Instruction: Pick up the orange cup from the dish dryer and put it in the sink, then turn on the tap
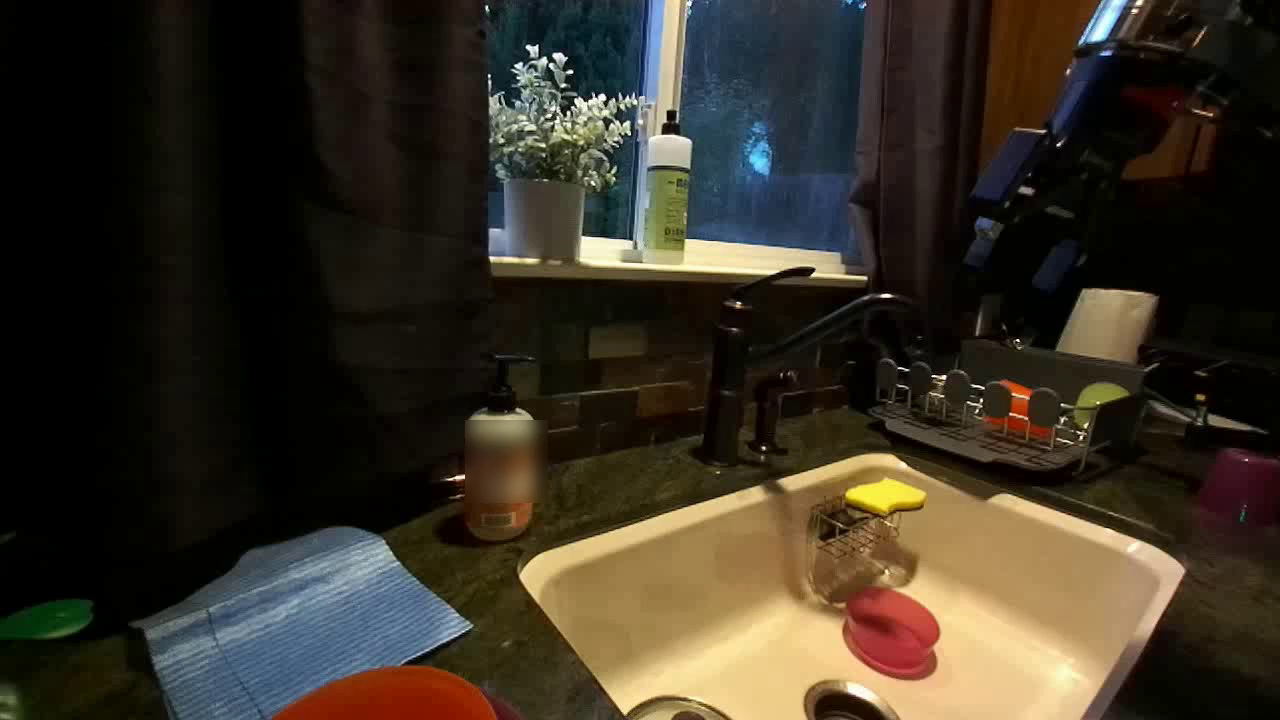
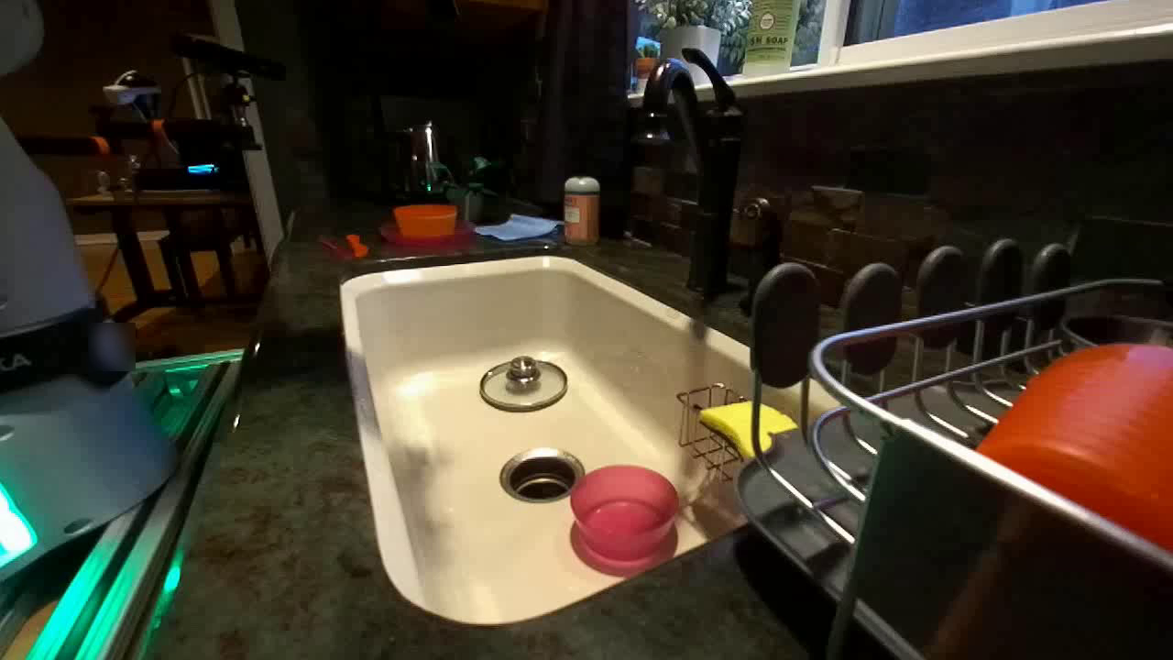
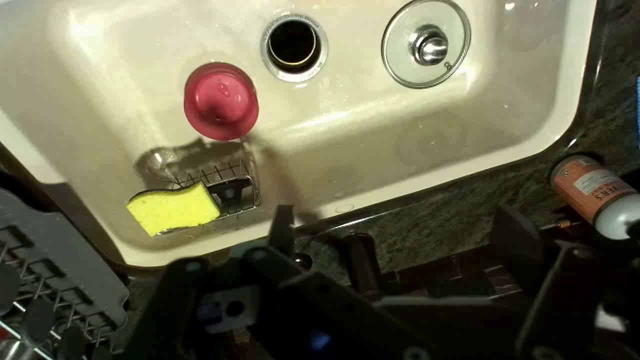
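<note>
Prob. step 1, pre-grasp. Claw [image 3: 396, 217] spread wide, nothing held. Orange cup [image 1: 1020, 405] in dish dryer [image 1: 980, 447], not yet in sink [image 2: 440, 440]. Next: shd get over cup, lower w/ jaws astride, avoid fouling dryer, close. Tap [image 2: 717, 192] last.

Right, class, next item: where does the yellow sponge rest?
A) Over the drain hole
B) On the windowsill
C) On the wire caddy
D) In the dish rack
C, since an exterior view shows the yellow sponge lying on top of the wire caddy inside the sink.
</note>
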Robot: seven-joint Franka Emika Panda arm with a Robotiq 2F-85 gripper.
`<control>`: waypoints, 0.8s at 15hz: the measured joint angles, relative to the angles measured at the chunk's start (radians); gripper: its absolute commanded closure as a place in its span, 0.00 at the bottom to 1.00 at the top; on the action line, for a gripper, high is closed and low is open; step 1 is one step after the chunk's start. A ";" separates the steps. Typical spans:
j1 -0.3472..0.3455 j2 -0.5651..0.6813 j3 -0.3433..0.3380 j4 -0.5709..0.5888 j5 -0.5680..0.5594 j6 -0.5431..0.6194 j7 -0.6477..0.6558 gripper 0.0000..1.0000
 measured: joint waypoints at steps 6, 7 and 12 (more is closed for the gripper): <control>0.000 0.001 0.000 -0.001 0.000 0.000 0.000 0.00; 0.000 0.001 0.000 -0.001 0.000 0.000 0.000 0.00; -0.068 -0.003 -0.011 0.003 -0.027 0.000 0.049 0.00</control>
